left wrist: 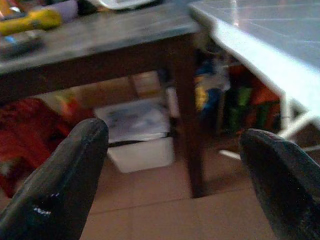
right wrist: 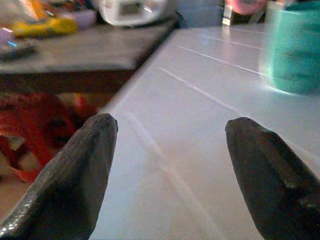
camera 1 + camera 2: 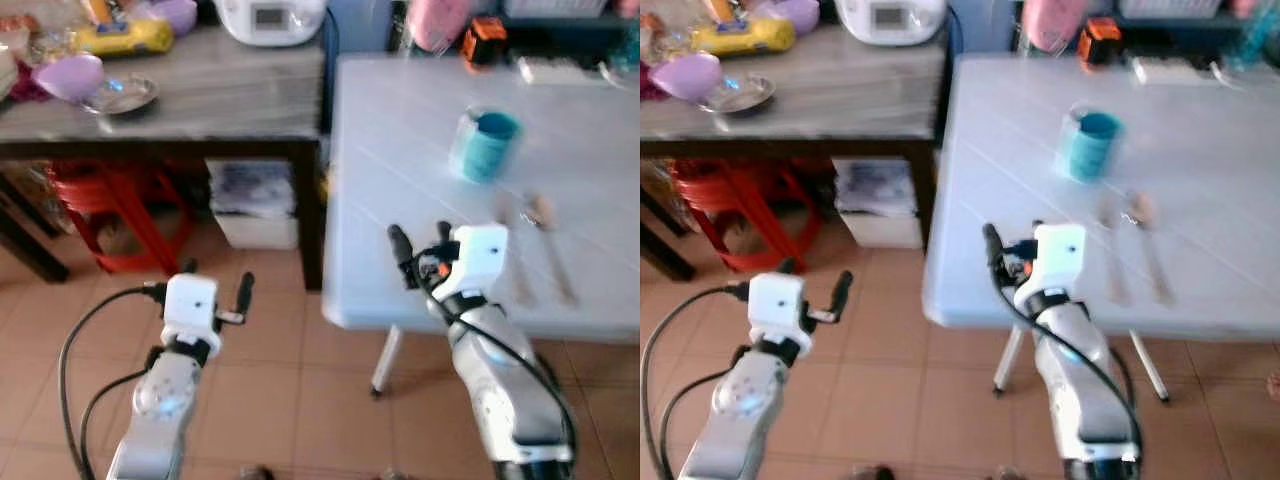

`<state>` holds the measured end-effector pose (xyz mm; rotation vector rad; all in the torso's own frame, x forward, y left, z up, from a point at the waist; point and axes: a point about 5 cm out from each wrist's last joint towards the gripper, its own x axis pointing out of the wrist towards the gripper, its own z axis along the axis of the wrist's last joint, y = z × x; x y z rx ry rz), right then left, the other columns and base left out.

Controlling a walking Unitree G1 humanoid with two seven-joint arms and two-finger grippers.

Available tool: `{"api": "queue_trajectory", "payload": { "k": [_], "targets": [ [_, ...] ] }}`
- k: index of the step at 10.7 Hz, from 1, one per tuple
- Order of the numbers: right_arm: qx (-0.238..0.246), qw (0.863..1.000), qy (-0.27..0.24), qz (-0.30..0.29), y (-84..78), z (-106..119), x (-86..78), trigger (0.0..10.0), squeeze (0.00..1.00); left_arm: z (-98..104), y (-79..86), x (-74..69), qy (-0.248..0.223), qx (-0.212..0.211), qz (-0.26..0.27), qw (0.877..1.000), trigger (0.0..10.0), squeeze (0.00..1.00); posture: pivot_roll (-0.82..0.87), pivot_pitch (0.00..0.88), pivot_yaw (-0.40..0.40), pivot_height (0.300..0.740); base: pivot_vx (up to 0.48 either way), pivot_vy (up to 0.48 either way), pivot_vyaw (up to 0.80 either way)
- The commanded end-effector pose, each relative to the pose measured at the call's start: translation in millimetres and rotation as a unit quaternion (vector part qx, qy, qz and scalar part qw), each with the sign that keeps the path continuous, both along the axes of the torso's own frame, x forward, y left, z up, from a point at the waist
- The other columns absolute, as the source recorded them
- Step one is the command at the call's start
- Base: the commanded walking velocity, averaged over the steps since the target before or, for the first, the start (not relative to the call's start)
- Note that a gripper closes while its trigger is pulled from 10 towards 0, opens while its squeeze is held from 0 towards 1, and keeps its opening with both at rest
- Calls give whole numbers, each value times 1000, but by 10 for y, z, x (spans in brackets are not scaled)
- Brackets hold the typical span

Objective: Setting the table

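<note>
smooth white table (image 3: 420, 200) bears a round teal cup (image 3: 486, 144), contents unseen, beside a blurred spoon (image 3: 548, 240). right gripper (image 3: 422, 243) hovers over its near edge, fingers spread; left gripper (image 3: 217, 281), also spread, over tiled floor.

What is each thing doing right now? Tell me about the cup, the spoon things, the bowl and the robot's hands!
Teal cup: upright on the white table.
Cutlery: lying flat on the white table, beside the cup; too blurred to name each piece.
Purple plastic bowl: tilted, resting on the grey side table.
Left gripper: open, holding nothing, over the floor.
Right gripper: open, holding nothing, over the white table's near edge.
</note>
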<state>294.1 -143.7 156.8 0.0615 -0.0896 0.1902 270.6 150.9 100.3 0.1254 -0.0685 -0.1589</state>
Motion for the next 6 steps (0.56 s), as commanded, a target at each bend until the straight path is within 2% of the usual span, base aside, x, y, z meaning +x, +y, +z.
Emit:
{"api": "queue_trajectory", "payload": {
  "k": [1,4,6],
  "targets": [
    [7,1000,-10,4,32,52,-3,10000,0,5,54,1,1,11,4,1000,10000,0,-49,164,58,740,0,-259,0],
    [10,1000,-6,0,27,35,-3,10000,0,-7,51,2,3,13,1,1000,10000,0,-49,165,61,740,0,-252,0],
    [11,1000,-4,-1,26,30,-10,10000,0,-3,40,-2,0,12,1,1000,10000,0,-50,167,61,740,0,0,0]
  ]
}}
